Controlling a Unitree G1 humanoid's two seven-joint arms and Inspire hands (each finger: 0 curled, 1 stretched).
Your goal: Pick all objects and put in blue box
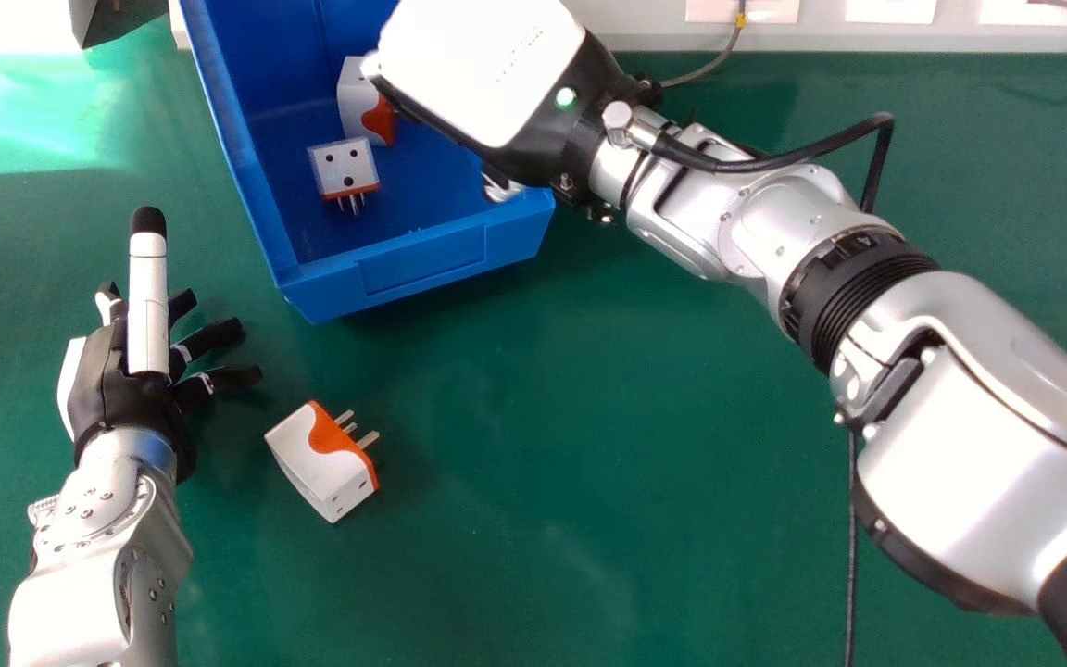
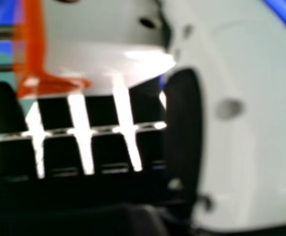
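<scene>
Plug adapter, white and orange, is gripped between the curled fingers and the thumb of my right hand, its prongs sticking out past the orange edge. Taking twelve as straight ahead of me, that hand is near twelve o'clock, over the blue box, which sits on the green surface toward eleven. My arm comes in from four. Inside the box, one white-and-orange adapter has its socket holes showing and its prongs toward six. Just past it, between its twelve and one, I see an adapter partly hidden by my right hand; I cannot tell whether that is the very one I'm gripping. On the surface, outside the box, a loose adapter lies toward eight, prongs pointing between one and two. Near it, at its ten o'clock, is my left hand, open, with the fingers spread and the thumb straight toward twelve. A black cable runs along the surface between four and five.
</scene>
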